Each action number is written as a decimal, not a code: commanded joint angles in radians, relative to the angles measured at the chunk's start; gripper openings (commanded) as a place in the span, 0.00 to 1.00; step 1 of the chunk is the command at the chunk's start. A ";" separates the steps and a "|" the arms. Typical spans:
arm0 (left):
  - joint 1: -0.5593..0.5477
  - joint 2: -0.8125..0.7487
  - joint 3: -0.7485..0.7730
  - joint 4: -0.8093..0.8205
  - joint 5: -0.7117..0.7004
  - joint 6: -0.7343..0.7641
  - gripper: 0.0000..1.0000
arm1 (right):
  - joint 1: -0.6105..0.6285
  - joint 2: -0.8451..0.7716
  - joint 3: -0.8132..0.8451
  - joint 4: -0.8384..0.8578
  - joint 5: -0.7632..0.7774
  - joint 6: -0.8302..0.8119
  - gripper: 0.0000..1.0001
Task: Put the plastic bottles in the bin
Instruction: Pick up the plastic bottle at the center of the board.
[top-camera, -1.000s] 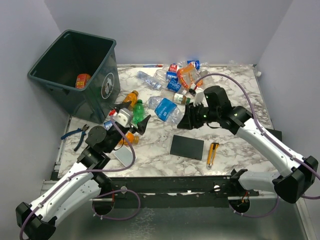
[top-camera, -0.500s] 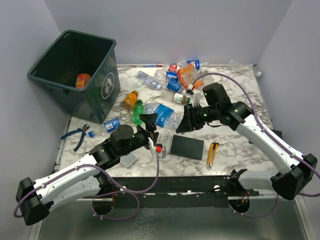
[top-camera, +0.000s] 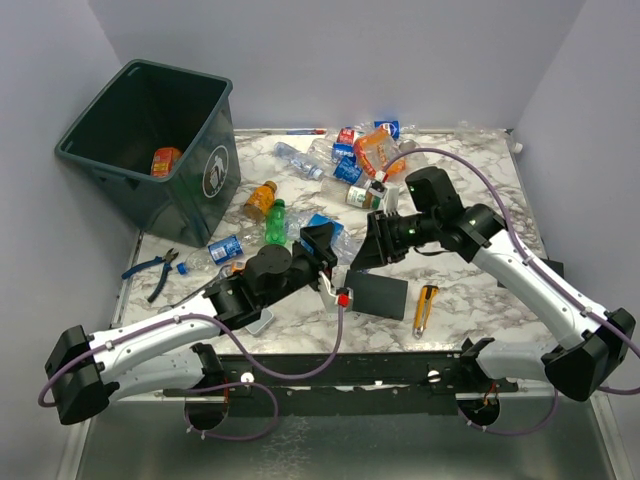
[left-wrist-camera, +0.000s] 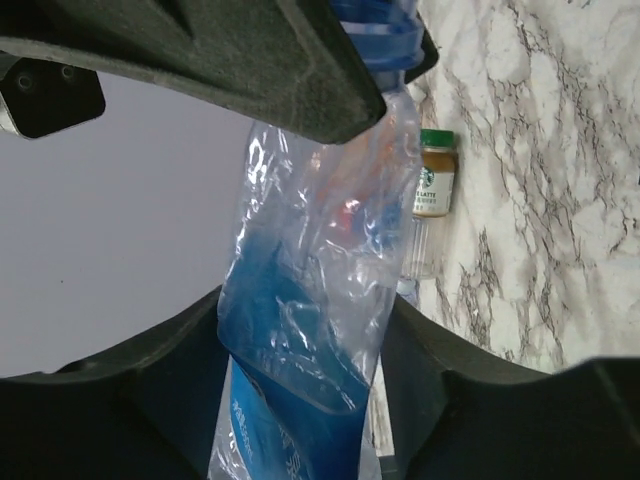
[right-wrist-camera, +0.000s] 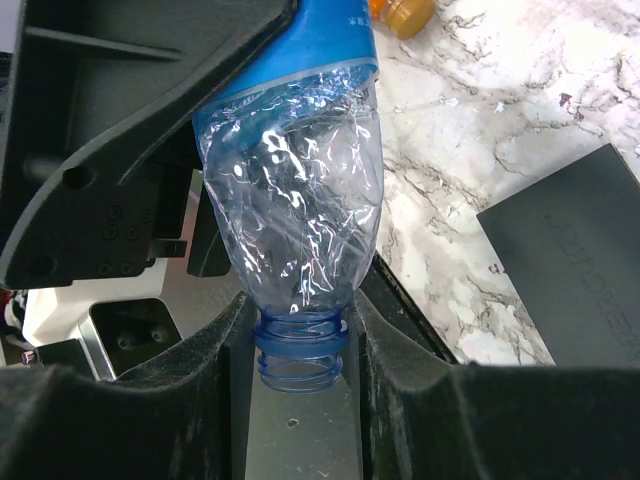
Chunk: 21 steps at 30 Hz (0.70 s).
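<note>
A crushed bottle (right-wrist-camera: 290, 190), clear with a blue label, sits at the middle of the desk (top-camera: 480, 170), stretched between both claws. The right claw (right-wrist-camera: 300, 345) is pressed together on its open neck, one finger tight at either side. The left claw (left-wrist-camera: 305, 340) straddles the blue-labelled end, its fingers closing on both flanks of the crumpled plastic, not yet pinching it. A black pad (top-camera: 375, 293) lies just nearer the front edge. The bin (top-camera: 205, 150) stands at the far left corner, well apart. More bottles (top-camera: 360, 160) crowd the far edge.
</note>
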 joint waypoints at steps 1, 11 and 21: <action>-0.012 0.030 0.038 0.094 -0.058 -0.024 0.55 | 0.003 -0.028 0.012 -0.009 -0.042 -0.016 0.00; -0.014 0.029 0.031 0.140 -0.088 -0.089 0.20 | 0.003 -0.085 0.056 0.006 -0.056 -0.015 0.57; -0.015 -0.030 0.051 0.139 -0.095 -0.503 0.08 | 0.003 -0.342 0.005 0.249 0.264 -0.022 0.90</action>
